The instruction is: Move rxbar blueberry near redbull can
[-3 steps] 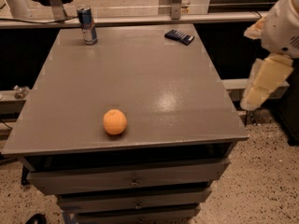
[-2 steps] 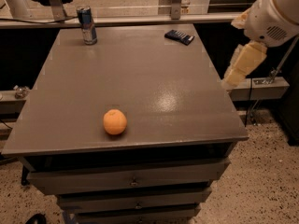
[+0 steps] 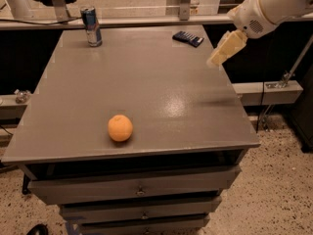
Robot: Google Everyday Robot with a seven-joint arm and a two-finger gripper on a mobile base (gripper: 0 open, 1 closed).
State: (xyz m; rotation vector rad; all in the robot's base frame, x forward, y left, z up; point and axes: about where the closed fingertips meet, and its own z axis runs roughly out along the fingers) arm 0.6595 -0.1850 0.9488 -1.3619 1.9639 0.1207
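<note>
The rxbar blueberry [image 3: 188,38] is a flat dark navy wrapper lying at the far right of the grey table top [image 3: 146,82]. The redbull can [image 3: 91,26] stands upright at the far left corner, well apart from the bar. My gripper [image 3: 222,52] hangs from the white arm at the right, above the table's right edge, a little in front of and to the right of the bar. It holds nothing.
A round orange fruit [image 3: 120,128] lies near the table's front edge, left of middle. Drawers [image 3: 137,187] are below the top. A rail and glass partition [image 3: 146,19] run behind the table. Speckled floor lies to the right.
The arm has swung up and left from beside the table's right side toward the far right corner, closer to the bar. The bar, can and orange have not moved.
</note>
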